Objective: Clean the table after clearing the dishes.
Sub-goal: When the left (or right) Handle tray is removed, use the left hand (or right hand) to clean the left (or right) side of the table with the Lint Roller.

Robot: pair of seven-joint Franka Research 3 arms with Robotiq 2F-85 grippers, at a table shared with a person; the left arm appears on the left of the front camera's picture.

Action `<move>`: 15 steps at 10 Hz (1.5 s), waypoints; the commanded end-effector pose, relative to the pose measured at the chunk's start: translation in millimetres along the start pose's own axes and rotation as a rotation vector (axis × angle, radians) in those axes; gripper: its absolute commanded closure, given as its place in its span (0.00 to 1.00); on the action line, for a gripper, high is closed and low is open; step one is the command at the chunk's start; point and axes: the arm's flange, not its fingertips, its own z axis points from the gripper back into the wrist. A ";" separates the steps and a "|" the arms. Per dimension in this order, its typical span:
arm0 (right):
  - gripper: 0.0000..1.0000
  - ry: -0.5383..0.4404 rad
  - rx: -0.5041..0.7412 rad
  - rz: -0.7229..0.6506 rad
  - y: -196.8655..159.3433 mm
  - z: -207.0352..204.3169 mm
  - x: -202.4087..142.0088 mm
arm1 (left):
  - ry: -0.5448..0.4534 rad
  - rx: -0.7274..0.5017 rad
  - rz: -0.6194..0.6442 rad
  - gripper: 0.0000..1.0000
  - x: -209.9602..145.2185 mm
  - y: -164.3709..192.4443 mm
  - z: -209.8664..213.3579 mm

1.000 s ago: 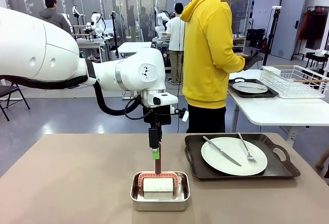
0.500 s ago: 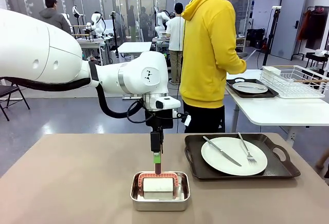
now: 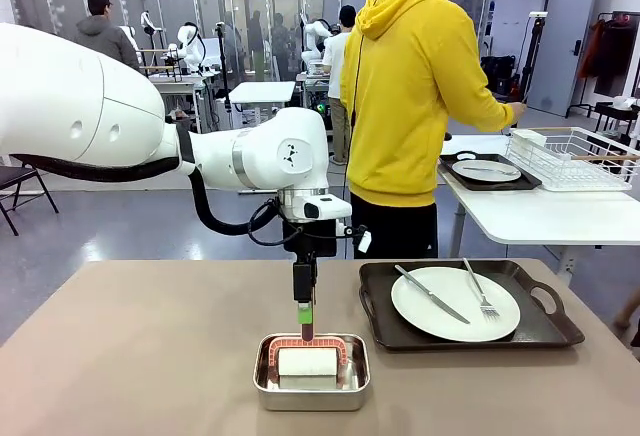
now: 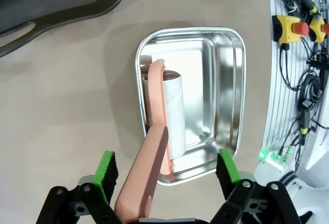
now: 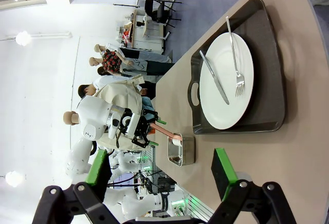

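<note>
White plate with knife and fork on dark tray, right side of taupe table.

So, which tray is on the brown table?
The nearer tray, carrying the plate with knife and fork; the other tray sits on the white table behind.

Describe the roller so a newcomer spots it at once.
On the brown table, near the robot's edge and left of the dark tray, sits a small steel pan. In it rests the roller: a white cylinder with a salmon-pink handle, the only pink thing there.

White rounded arm, black cables, green-padded end effector.
</note>
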 end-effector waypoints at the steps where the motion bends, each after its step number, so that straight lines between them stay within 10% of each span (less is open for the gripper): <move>1: 0.00 0.005 -0.006 0.005 2.6 1.6 -2.1 | 0.040 0.008 0.031 0.19 1.6 -3.0 -1.7; 9: 0.00 0.005 -0.006 0.005 2.6 1.6 -2.1 | 0.026 0.016 0.031 0.95 0.2 -3.7 4.6; 15: 0.00 0.005 -0.006 0.005 2.6 1.6 -2.1 | -0.018 0.031 0.282 1.00 -13.0 -52.1 69.5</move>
